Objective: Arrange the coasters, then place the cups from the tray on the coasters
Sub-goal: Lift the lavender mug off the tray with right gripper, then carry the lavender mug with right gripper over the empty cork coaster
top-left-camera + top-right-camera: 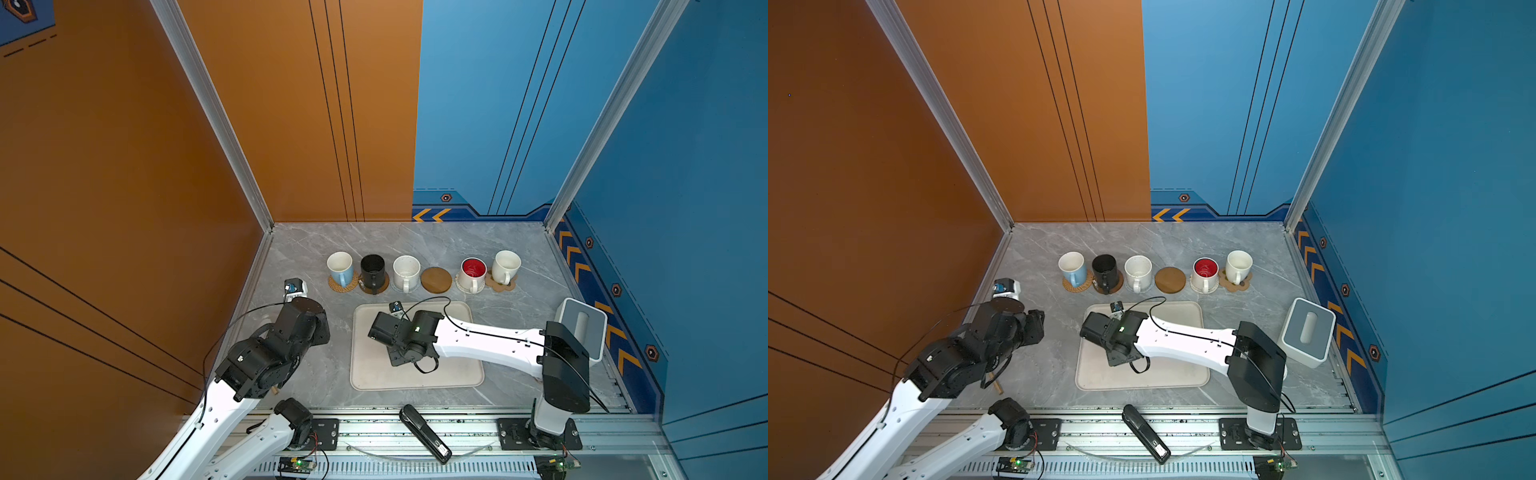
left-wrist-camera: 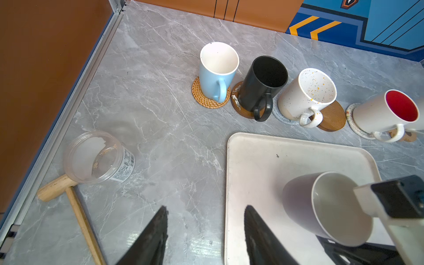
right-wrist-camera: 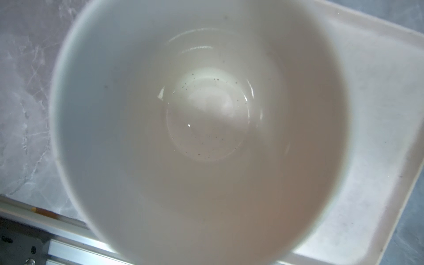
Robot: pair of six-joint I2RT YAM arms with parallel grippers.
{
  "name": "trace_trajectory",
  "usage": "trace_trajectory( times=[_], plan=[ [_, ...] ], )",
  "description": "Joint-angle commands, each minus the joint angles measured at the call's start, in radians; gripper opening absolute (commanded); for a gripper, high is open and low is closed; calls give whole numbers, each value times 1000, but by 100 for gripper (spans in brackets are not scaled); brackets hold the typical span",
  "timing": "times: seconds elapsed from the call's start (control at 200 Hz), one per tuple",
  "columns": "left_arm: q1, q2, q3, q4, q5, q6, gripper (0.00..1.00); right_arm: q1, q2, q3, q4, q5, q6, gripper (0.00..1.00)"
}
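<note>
Far left, against the wall, a clear jar sits on the counter with a wooden T-shaped tool touching it. Neither looks part of the job, and both are well apart from the mugs. Next comes the left end effector, its fingers moderately apart with nothing between them, over bare counter just beside the tray's edge. I'd guess it is waiting there to leave its partner room.

Along the back runs the row. The light blue mug stands on the rattan coaster, the black mug on a brown wooden coaster, and the speckled white mug on the grey-blue crocheted coaster. Then comes a gap: the second wooden coaster lies bare. Beyond it the red-lined mug stands on the whitish coaster and the plain white mug on the paw-shaped coaster. Every handle points toward the front.

In front of the row lies the tray. The last cup, the lavender mug, is over it, hidden beneath the right wrist in both top views. The right end effector is narrowed onto the mug's rim, seemingly pinching the wall, and its camera looks straight into the bowl. I cannot tell whether the base has left the tray. A rim pinch should keep the mug upright for the short carry to the bare coaster. At the far right a white box-like stand sits clear of that path.
</note>
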Motion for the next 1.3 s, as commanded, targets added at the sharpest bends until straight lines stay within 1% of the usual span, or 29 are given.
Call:
trace_trajectory(
  times=[0.0, 0.195, 0.496, 0.636, 0.751, 0.786, 0.796, 0.826, 0.976, 1.127, 1.297],
  plan=[
    [13, 13, -12, 20, -7, -2, 55, -42, -62, -16, -14, 64, -40, 0],
    [18, 44, -16, 57, -7, 7, 55, -141, -99, -27, -19, 77, -89, 0],
    [34, 86, -21, 132, 7, 25, 55, -312, -109, -10, -18, 77, -176, 0],
    [42, 106, -24, 158, 11, 30, 54, -386, -90, 10, -11, 68, -222, 0],
    [44, 94, -47, 209, 10, 31, 54, -448, -65, 30, 14, 43, -252, 0],
    [45, 87, -54, 224, 12, 30, 54, -450, -54, 37, 25, 35, -259, 0],
    [45, 86, -57, 228, 12, 29, 54, -475, -50, 38, 26, 32, -261, 0],
    [47, 82, -61, 238, 11, 29, 54, -495, -41, 48, 33, 23, -267, 0],
    [59, 81, -68, 253, 15, 33, 54, -538, 28, 109, 48, -1, -294, 0],
    [70, 105, -66, 255, 22, 31, 54, -559, 98, 178, 49, 5, -306, 0],
    [78, 132, -60, 265, 35, 31, 54, -573, 147, 216, 69, 7, -301, 0]
  ],
)
